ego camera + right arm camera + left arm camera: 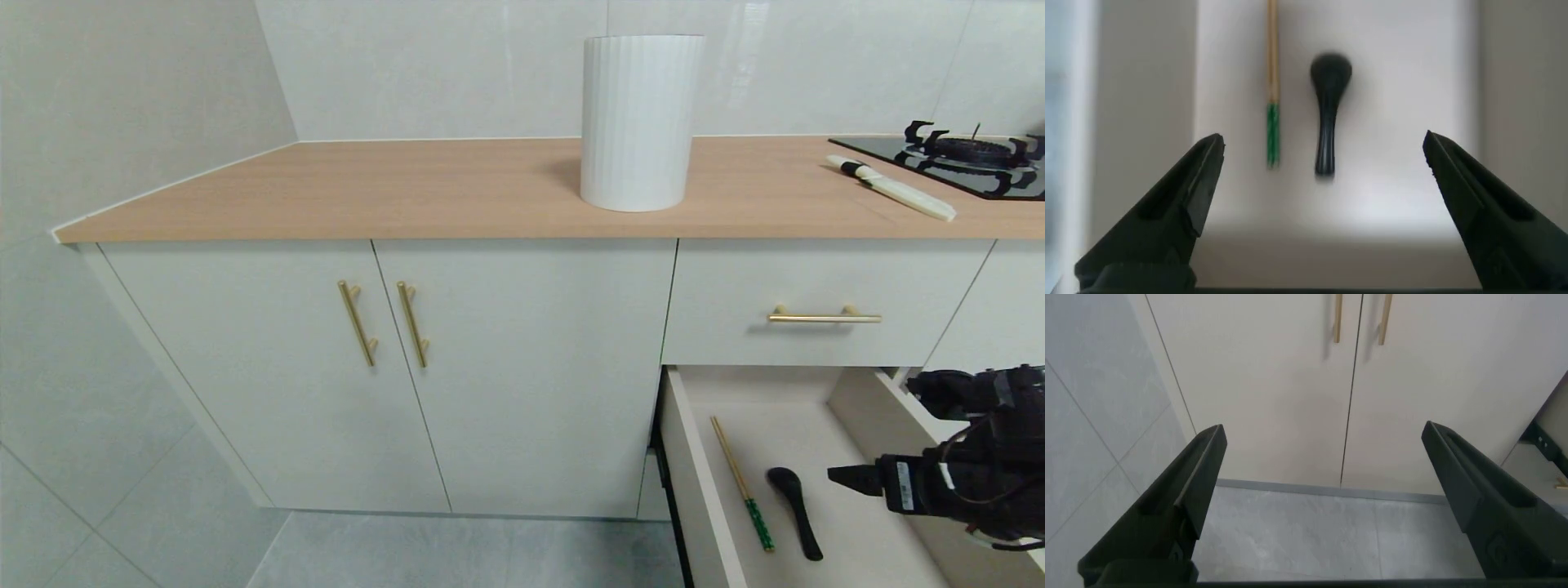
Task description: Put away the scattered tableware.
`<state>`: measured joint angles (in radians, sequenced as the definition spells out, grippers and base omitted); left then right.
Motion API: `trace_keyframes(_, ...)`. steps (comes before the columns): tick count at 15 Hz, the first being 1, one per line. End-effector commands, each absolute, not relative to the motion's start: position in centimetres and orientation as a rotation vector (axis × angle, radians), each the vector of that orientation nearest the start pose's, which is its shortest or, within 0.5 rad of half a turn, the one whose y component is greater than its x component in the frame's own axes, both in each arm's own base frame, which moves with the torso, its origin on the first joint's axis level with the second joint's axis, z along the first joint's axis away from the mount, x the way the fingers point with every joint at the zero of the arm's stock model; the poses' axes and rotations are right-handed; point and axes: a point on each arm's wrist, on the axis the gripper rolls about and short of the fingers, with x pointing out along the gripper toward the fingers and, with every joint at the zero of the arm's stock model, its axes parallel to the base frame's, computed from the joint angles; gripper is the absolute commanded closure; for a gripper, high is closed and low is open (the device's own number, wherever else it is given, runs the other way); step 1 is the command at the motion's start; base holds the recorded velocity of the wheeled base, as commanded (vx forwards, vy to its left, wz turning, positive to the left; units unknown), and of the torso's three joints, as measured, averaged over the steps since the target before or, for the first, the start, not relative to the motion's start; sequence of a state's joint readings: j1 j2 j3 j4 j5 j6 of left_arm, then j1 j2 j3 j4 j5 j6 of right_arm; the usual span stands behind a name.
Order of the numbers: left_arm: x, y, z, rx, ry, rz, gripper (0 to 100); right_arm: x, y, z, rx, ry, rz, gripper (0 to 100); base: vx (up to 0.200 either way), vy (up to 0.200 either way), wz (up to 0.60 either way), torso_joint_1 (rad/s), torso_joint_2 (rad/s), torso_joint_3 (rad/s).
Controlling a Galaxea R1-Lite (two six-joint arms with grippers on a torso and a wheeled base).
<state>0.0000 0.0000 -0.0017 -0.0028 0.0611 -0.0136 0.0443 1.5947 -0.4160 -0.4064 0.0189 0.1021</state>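
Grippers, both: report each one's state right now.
Left gripper: open, holding nothing.
Right gripper: open, empty, over the open drawer with the chopsticks and black spoon.

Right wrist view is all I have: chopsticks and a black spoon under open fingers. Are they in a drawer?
Observer: Yes. The chopsticks and spoon lie in the pulled-out lower drawer, with the right gripper above it.
Operator: Anything left out?
Observer: A long white utensil with a black band lies on the countertop beside the stove.
Operator: Left arm?
Observer: The left gripper is open and empty, low in front of the closed cabinet doors.
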Motion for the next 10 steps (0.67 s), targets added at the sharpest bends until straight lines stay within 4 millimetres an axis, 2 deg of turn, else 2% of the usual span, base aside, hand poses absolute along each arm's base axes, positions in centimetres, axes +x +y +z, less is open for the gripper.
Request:
trace_keyframes(1, -2.3, 0.1, 7.6, -0.014, -0.005, 0.061, 0, 16.9, 1.5, 13.7, 0.094, 0.730, 0.104, 0, 0.000, 0.000, 0.00, 0.000, 0.00, 0.000)
trace_keyframes(5, -2.3, 0.1, 7.6, -0.014, -0.005, 0.061, 0, 15.5, 1.5, 13.9, 0.092, 0.744, 0.113, 0, 0.000, 0.000, 0.00, 0.000, 0.00, 0.000)
trace_keyframes(10, -2.3, 0.1, 7.6, 0.011, -0.004, 0.061, 0, 11.6, 1.1, 14.1, 0.097, 0.767, 0.117, 0, 0.000, 0.000, 0.00, 0.000, 0.00, 0.000)
